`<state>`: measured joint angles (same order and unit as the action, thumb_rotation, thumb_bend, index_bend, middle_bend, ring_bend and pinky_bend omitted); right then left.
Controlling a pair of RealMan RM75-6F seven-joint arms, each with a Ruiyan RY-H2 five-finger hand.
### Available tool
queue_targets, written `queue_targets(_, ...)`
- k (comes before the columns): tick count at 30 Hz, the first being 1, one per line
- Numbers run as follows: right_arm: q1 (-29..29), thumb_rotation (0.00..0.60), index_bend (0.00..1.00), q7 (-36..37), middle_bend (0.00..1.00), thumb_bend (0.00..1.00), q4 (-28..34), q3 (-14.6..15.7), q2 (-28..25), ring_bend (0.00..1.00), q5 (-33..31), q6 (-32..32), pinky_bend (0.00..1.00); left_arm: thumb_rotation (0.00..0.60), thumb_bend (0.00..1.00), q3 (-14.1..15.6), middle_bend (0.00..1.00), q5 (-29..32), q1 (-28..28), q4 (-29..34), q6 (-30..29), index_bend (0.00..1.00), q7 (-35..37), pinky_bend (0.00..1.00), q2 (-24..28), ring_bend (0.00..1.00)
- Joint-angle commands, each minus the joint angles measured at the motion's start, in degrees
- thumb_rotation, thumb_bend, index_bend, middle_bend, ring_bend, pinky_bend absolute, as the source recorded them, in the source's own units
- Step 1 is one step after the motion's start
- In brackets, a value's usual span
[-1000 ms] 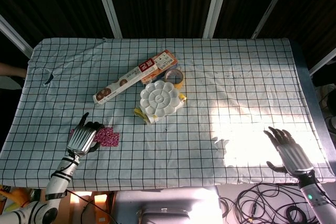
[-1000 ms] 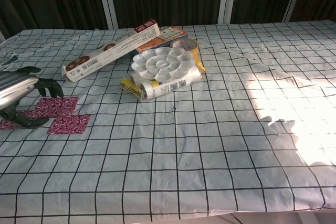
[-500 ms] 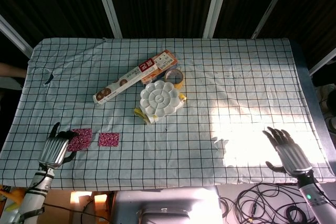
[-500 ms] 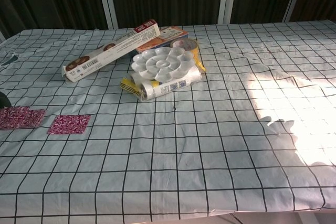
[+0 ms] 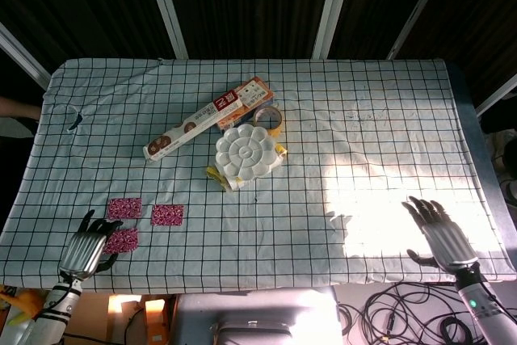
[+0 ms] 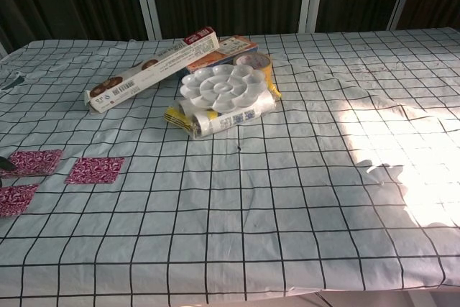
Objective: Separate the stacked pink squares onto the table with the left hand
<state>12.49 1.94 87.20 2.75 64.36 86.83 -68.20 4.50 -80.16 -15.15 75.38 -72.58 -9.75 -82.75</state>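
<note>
Three pink squares lie flat and apart on the checked cloth at the near left: one [image 5: 124,207] [image 6: 34,162], one to its right [image 5: 167,215] [image 6: 95,170], and one nearer the table edge [image 5: 123,240] [image 6: 14,199]. My left hand [image 5: 85,248] sits at the near-left edge with its fingertips touching the left side of that nearest square. It grips nothing that I can see. In the chest view the left hand is almost entirely out of frame. My right hand [image 5: 436,230] hovers palm down, fingers spread, over the sunlit near-right part of the table.
A long foil box [image 5: 206,119] [image 6: 151,66], a roll of tape [image 5: 269,117] and a white flower-shaped palette [image 5: 244,151] [image 6: 224,85] on a yellow-edged pack sit mid-table. The near table edge [image 5: 242,287] runs just below both hands.
My left hand drew back toward the near edge. The pink stack it covered now lies as two squares, one dragged nearer to me. The right hand barely moved.
</note>
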Motion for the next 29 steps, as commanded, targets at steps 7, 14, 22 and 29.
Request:
queue_targets(7,-0.4,0.6,0.0,0.5,0.0,0.19,-0.1,0.0,-0.2,0.0,0.3,-0.9,0.0,0.6,0.28,0.1,0.05,0.2,1.0,6.4,0.6,0.0,-1.5,0.0,4.1,0.0)
queue_targets(14,-2.4,0.6,0.0,1.4,0.0,0.19,2.1,-0.2,-2.0,0.0,1.3,-5.6,0.0,0.6,0.28,-0.5,0.04,-7.1,6.8,13.8,-15.6,0.0,1.1,0.0,10.2,0.0)
queue_targets(22,-9.2,0.6,0.0,-3.4,0.0,0.19,4.3,-0.2,-1.1,0.0,4.3,-19.0,0.0,0.6,0.3,0.8,0.0,-11.8,11.0,13.2,-22.3,0.0,10.7,0.0,13.6,0.0)
queue_targets(29,-10.1,0.6,0.0,-3.9,0.0,0.19,3.0,0.2,0.6,0.0,6.1,-20.2,0.0,0.6,0.3,1.0,0.0,-13.0,10.4,13.6,-19.7,0.0,12.3,0.0,14.9,0.0)
